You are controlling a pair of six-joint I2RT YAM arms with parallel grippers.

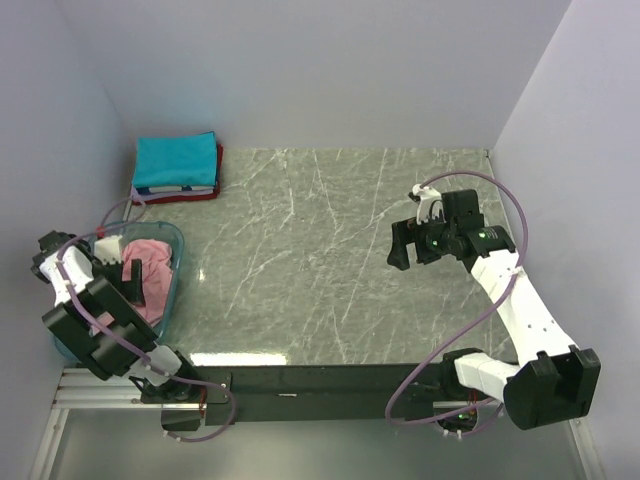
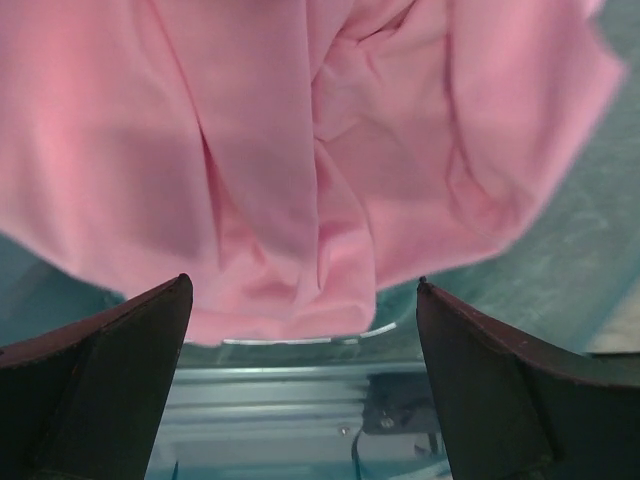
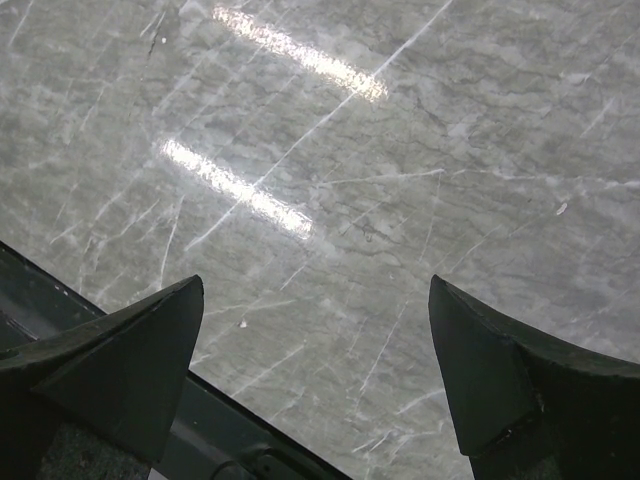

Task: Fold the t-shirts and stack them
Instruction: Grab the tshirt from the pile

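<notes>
Left end effector (image 1: 128, 275) in the top view: spread wide, gripping nothing, moving over the bin (image 1: 181, 262) at the left edge of the worktop (image 1: 330, 270). Pink shirt (image 1: 152, 268) crumpled up inside that bin, right under the fingers. Can't tell from up here whether touching the cloth or just above it. Right end effector (image 1: 398, 245) also spread wide and empty, up over bare worktop on the right side, well apart from any shirt. Back left corner: a folded stack (image 1: 178, 182) with the teal shirt (image 1: 175, 160) on top and red and white edges peeking out underneath, near the bin on its far side.

Over to the left wrist view: both dark fingers (image 2: 110, 360) far apart at the bottom corners, nothing between them. Pink shirt (image 2: 300, 150) filling most of the frame, all bunched folds, a proper unfolded mess. Bluish see-through bin (image 2: 570, 250) wall showing on the right and below the cloth. Looks like the tips sit just short of the fabric, but hard to say for sure.

Right wrist view: fingers (image 3: 120, 350) wide apart again, holding nothing. Just grey marbled worktop (image 3: 400, 150) with two light streaks reflected on it, plus a dark edge at bottom left.
</notes>
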